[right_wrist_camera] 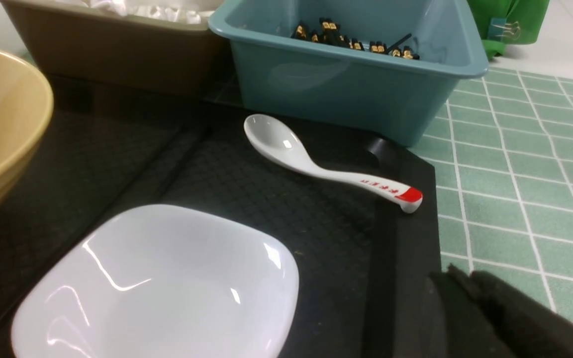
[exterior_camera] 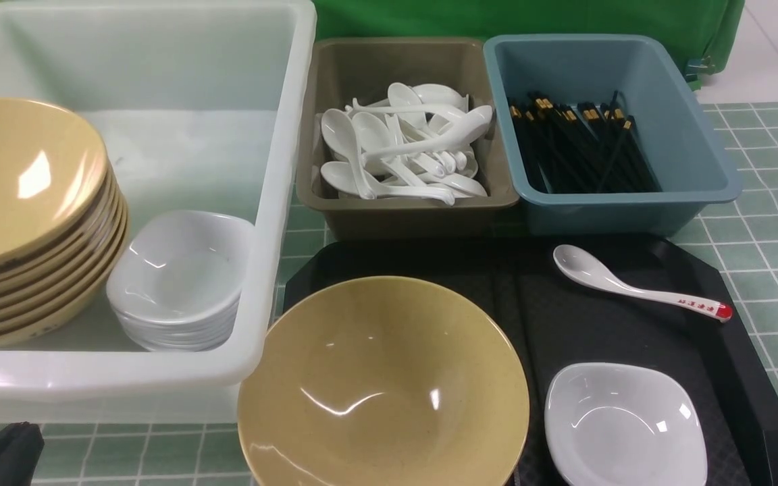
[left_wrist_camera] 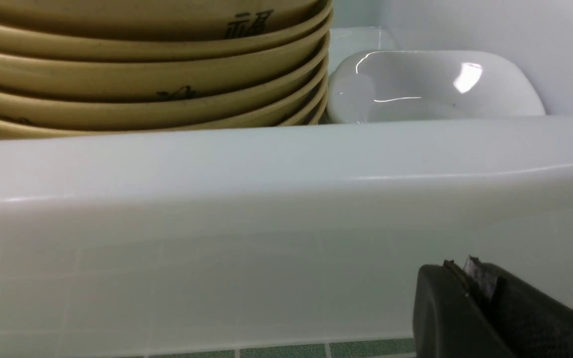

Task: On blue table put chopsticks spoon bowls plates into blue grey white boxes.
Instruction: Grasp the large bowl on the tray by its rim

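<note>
Front view: a green-checked tablecloth (exterior_camera: 767,250) runs to a green backdrop (exterior_camera: 531,17) at 12 o'clock. The spoon (exterior_camera: 632,285) lies on the black tray (exterior_camera: 564,317) at 3 o'clock.

Left wrist view: the left gripper (left_wrist_camera: 460,271) is pressed together beside the white box (left_wrist_camera: 266,199).

Right wrist view: the right gripper (right_wrist_camera: 463,278) is near the tray's edge; I cannot tell whether it is spread.

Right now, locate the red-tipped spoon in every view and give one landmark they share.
Front view: the red-tipped spoon lies on the far right part of the black tray, just in front of the blue box.
Left wrist view: not in it.
Right wrist view: on the tray, beside the blue box's near wall.
Shared landmark: the blue box, seen in the front and right wrist views only.
</note>
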Motion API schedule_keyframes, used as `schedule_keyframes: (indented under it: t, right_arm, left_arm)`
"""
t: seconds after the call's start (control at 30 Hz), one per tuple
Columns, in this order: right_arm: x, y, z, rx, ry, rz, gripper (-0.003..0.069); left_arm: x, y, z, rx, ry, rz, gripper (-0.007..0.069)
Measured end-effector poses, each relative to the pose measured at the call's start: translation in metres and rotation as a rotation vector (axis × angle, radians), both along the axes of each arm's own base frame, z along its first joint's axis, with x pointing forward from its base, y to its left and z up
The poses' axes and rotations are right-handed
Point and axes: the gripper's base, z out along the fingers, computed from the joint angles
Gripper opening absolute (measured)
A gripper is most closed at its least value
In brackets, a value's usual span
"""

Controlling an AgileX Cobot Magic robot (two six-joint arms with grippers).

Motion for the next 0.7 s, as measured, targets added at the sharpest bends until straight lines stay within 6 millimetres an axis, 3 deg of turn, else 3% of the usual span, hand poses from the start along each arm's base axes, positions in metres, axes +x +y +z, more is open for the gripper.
schedule_keyframes:
  t: [0.5,0.7]
  right_arm:
    - [0.000,0.000,0.002,0.004,-0.020,0.000,0.0097]
    - [0.003,0.000,0.024,0.045,-0.268,-0.002,0.0100]
  left_arm:
    - [0.000,0.000,0.000,0.005,-0.004,0.000,0.0005]
    - [0.002,0.001,0.012,0.004,-0.134,0.010,0.0005]
